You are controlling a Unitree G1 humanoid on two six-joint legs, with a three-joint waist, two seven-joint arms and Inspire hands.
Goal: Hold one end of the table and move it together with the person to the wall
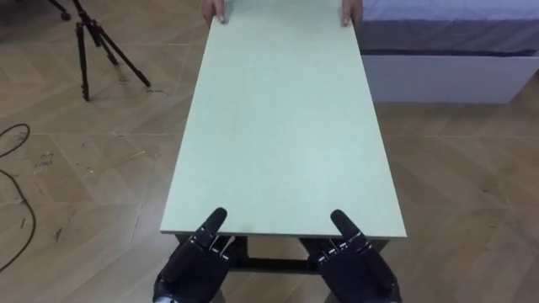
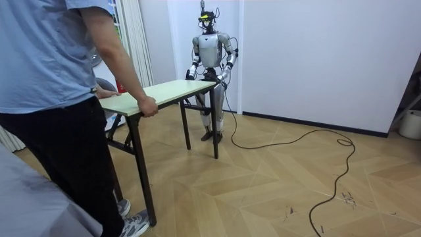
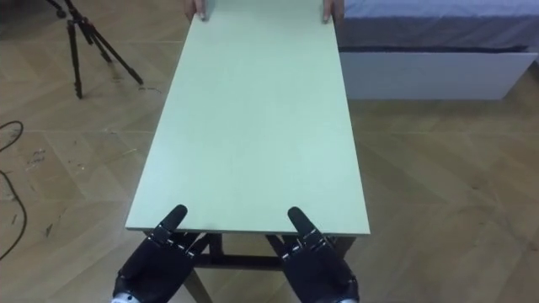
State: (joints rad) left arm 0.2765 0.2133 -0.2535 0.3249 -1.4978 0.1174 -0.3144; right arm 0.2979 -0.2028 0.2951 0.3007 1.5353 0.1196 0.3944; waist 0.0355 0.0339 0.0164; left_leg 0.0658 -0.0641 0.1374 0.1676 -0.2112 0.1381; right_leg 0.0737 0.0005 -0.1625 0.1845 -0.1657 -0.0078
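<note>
My left hand (image 1: 198, 263) and right hand (image 1: 358, 268) sit at the near edge of the table (image 1: 282, 126). Each thumb lies straight on its top and the rest is tucked beneath the edge, so I cannot tell how tightly they grip. The top is a smooth, pale green rectangle on a dark frame (image 1: 269, 266). Beyond my hands, a person's hands (image 1: 217, 10) hold the far edge.
</note>
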